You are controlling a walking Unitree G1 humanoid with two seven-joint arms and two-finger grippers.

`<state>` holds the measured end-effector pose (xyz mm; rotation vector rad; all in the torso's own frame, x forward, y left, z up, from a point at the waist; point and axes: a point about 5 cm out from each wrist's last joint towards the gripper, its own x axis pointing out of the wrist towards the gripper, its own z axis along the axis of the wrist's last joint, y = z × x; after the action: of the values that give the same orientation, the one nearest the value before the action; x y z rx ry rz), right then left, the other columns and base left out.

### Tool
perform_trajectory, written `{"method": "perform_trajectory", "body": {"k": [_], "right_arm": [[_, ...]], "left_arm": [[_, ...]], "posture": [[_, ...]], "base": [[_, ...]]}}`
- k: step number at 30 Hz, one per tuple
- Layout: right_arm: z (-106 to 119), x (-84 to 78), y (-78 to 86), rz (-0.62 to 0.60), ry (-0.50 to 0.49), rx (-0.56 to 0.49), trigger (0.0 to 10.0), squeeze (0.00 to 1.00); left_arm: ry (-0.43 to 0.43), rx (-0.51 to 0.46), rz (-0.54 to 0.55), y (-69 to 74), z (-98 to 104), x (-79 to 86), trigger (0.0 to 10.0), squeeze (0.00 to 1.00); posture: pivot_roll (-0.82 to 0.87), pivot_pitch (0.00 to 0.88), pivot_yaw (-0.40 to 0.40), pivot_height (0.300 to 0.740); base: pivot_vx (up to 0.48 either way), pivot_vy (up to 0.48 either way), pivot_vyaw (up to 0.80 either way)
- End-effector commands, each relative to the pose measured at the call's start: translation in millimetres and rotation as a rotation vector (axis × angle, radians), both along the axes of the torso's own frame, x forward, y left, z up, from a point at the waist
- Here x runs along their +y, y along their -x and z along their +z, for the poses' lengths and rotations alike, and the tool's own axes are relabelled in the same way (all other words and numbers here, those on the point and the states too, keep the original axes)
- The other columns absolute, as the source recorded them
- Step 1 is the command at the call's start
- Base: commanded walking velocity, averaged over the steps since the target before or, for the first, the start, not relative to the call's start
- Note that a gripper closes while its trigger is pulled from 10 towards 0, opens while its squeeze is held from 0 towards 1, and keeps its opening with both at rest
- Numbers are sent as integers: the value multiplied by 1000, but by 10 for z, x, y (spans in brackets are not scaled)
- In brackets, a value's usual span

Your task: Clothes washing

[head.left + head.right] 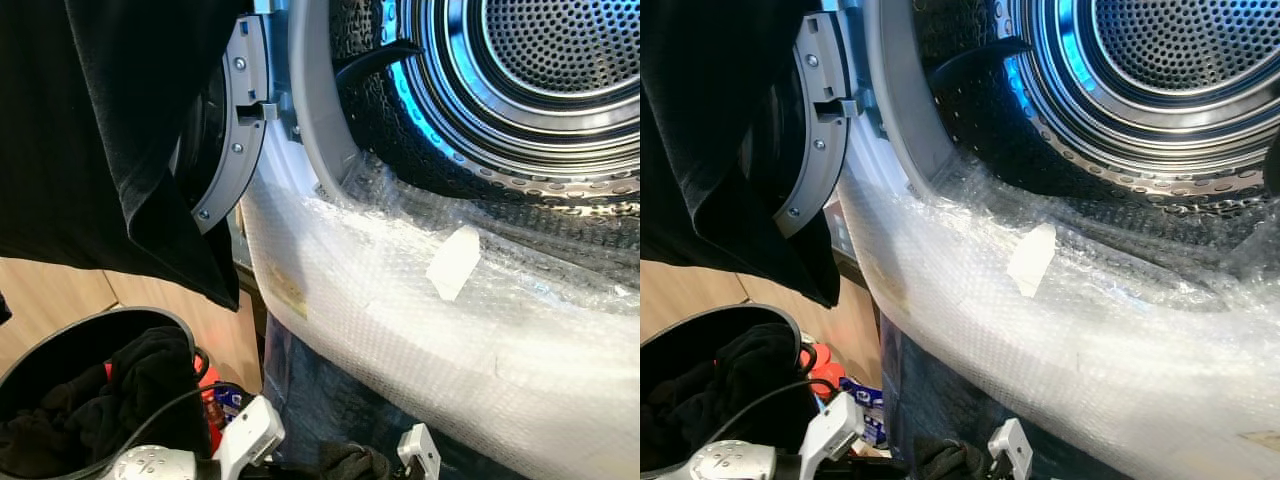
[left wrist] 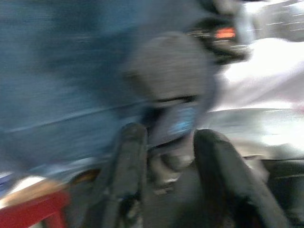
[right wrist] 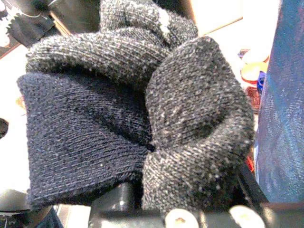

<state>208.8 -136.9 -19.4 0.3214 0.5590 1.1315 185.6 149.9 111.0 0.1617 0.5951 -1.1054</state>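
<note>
knit garment point(image 3: 137, 109) bunched in right hand, pinched at the fingers | right hand low before the machine, dark knit at point(image 1: 350, 462) | drum point(image 1: 520, 90) open, up and ahead of it, past the bubble wrap point(image 1: 420, 320) lip | left hand point(image 2: 164, 156) blurred, fingers apart, empty | basket point(image 1: 90, 400) of dark clothes lower left

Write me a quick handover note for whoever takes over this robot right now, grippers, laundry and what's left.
Right gripper: shut on a dark knitted garment.
Left gripper: blurred, fingers apart, nothing seen between them.
Washer door open; a black garment hangs beside it; drum looks empty.
Bubble wrap covers the washer front.
Basket at lower left holds dark clothes.
Left: load the clothes, shut the door.
</note>
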Motion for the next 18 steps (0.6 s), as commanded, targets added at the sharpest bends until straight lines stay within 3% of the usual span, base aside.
{"method": "perform_trajectory", "body": {"k": [1, 2, 3, 4, 5, 7, 8, 9, 10, 11, 13, 15, 16, 18], "right_arm": [[8, -25, -31, -17, 23, -14, 0, 0], [8, -25, -31, -17, 23, -14, 0, 0], [-4, -39, -20, -16, 33, -11, 0, 0], [-6, -43, -15, -17, 31, -9, 0, 0], [-6, -43, -15, -17, 31, -9, 0, 0], [-2, -58, -7, -23, 25, -7, 0, 0], [-2, -58, -7, -23, 25, -7, 0, 0], [5, -68, -6, -28, 17, -7, 0, 0], [20, -75, -3, -30, 9, -10, 0, 0], [20, -75, -3, -30, 9, -10, 0, 0], [43, -87, 12, -29, -1, -18, 0, 0], [43, -87, 12, -29, -1, -18, 0, 0], [48, -99, 22, -29, -2, -20, 0, 0], [54, -123, 45, -29, -3, -23, 0, 0]], "left_arm": [[-94, -84, 101, -49, 101, 179, 10000, 1000], [-94, -84, 101, -49, 101, 179, 10000, 1000], [-160, -184, 267, -145, 165, 391, 10000, 1000], [-174, -223, 337, -184, 194, 466, 10000, 1000], [-174, -223, 337, -184, 194, 466, 10000, 1000], [-178, -321, 558, -327, 213, 632, 10000, 1000], [-178, -321, 558, -327, 213, 632, 10000, 1000], [-183, -370, 643, -389, 207, 676, 10000, 1000], [-167, -461, 806, -496, 242, 739, 10000, 1000], [-167, -461, 806, -496, 242, 739, 10000, 1000], [-84, -548, 1125, -605, 296, 860, 10000, 1000], [-84, -548, 1125, -605, 296, 860, 10000, 1000], [-82, -595, 1206, -618, 319, 900, 10000, 0], [-59, -648, 1265, -621, 345, 931, 10000, 0]], "posture": [[86, 0, -26, 740], [86, 0, -26, 740], [102, 0, -34, 740], [102, 0, -34, 740], [102, 0, -34, 740], [107, 0, -39, 740], [107, 0, -39, 740], [113, 0, -49, 740], [112, 0, -53, 740], [112, 0, -53, 740], [110, 0, -53, 740], [110, 0, -53, 740], [101, 0, -58, 740], [97, 0, -61, 740]], "base": [[0, 0, 0], [0, 0, 0], [0, 0, 0], [0, 0, 0], [0, 0, 0], [0, 0, 0], [0, 0, 0], [0, 0, 0], [0, 0, 0], [0, 0, 0], [0, 0, 0], [0, 0, 0], [0, 0, 0], [0, 0, 0]]}}
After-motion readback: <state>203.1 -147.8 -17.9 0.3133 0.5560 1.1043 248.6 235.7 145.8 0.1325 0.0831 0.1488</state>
